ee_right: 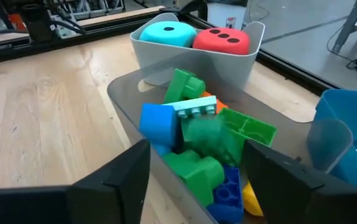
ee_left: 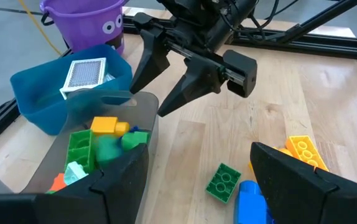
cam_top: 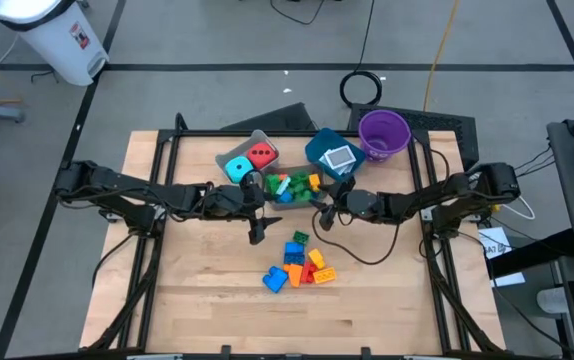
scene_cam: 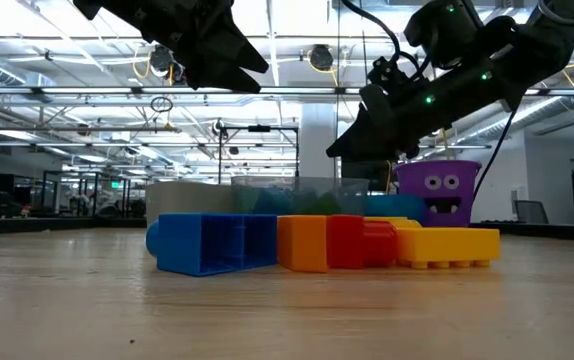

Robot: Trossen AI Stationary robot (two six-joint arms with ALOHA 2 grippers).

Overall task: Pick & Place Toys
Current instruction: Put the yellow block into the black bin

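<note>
Right tool (cam_top: 324, 213) open, empty, over the dark bin (ee_right: 129, 99) edge; left tool (cam_top: 258, 228) open, empty, above the surface (cam_top: 207, 290) just left of the loose bricks (cam_top: 300, 266); more bricks (ee_right: 197, 143) in the dark bin; cyan cube (ee_right: 166, 33) and red cube (ee_right: 223, 41) in the grey bin (ee_right: 228, 65); card (ee_left: 86, 73) in the teal bin (ee_left: 38, 102).

The table (cam_top: 217, 300) is pale wood with a smooth matt grain. The bricks (cam_top: 302, 265) are glossy moulded plastic; the dark bin (ee_right: 135, 106) is translucent smooth plastic
</note>
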